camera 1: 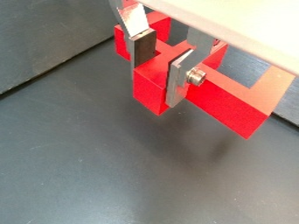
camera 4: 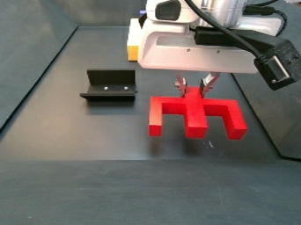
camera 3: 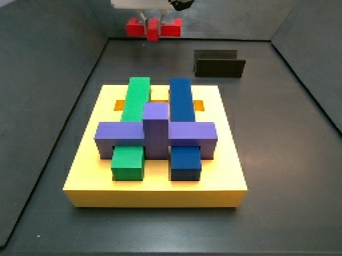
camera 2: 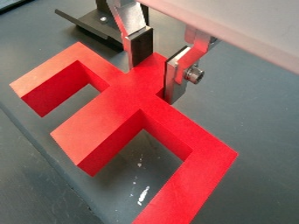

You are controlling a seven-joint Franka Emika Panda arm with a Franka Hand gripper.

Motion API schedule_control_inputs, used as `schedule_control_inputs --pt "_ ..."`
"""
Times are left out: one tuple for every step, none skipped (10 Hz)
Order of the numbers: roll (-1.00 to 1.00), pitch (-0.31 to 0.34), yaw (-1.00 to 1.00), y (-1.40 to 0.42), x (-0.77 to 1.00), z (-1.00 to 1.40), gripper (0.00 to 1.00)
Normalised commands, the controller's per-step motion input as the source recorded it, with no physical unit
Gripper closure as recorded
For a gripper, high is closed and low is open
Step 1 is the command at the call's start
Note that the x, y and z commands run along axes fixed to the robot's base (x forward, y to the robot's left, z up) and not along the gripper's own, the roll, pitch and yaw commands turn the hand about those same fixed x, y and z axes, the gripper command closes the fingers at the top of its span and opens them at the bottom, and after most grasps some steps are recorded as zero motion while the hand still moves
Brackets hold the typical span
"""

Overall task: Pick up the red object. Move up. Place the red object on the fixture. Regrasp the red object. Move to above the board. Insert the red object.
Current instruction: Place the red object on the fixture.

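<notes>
The red object [camera 4: 194,112] is held in my gripper above the dark floor, its prongs pointing toward the front in a side view. It also shows in both wrist views [camera 1: 228,105] [camera 2: 117,114] and at the far back in a side view [camera 3: 154,28]. My gripper [camera 4: 195,90] stands straight over it. Its silver fingers flank the central stub [camera 2: 159,74] [camera 1: 160,77], with the pads against both sides. The fixture [camera 4: 109,86] stands empty to the left, also seen in a wrist view [camera 2: 87,26] and a side view [camera 3: 221,65]. The board [camera 3: 154,185] is nearer the front.
The board bears a green bar [camera 3: 135,100], a blue bar [camera 3: 181,100] and a purple cross block [camera 3: 156,132]. Dark walls [camera 3: 301,80] enclose the floor on both sides.
</notes>
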Motion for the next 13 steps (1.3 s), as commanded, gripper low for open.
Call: schedule_control_inputs --pt "-0.32 -0.191 -0.01 -0.07 0.24 -0.1 1.0" --pt "-0.49 -0.154 -0.12 -0.24 0.52 0.0 1.0" --pt "-0.35 0.123 -0.07 -0.42 0.98 0.41 1.0" --pt "-0.33 0.109 -0.06 -0.39 1.0 0.32 1.0" --pt "-0.38 0.131 -0.06 -0.39 1.0 0.42 1.0" --pt "-0.37 0.14 -0.07 -0.42 0.99 0.53 1.0" --pt "-0.27 0.126 -0.03 -0.44 1.0 0.43 1.0" --pt "-0.31 0.117 -0.06 -0.42 1.0 0.39 1.0" --pt "-0.33 0.069 -0.08 -0.43 0.95 0.39 1.0" --pt "-0.31 0.117 -0.04 -0.38 1.0 0.32 1.0" --pt "-0.35 0.023 -0.04 -0.33 0.92 0.17 1.0" --pt "-0.47 0.046 -0.01 -0.24 0.88 0.08 1.0" --pt "-0.59 0.226 0.0 -0.14 0.98 0.0 1.0"
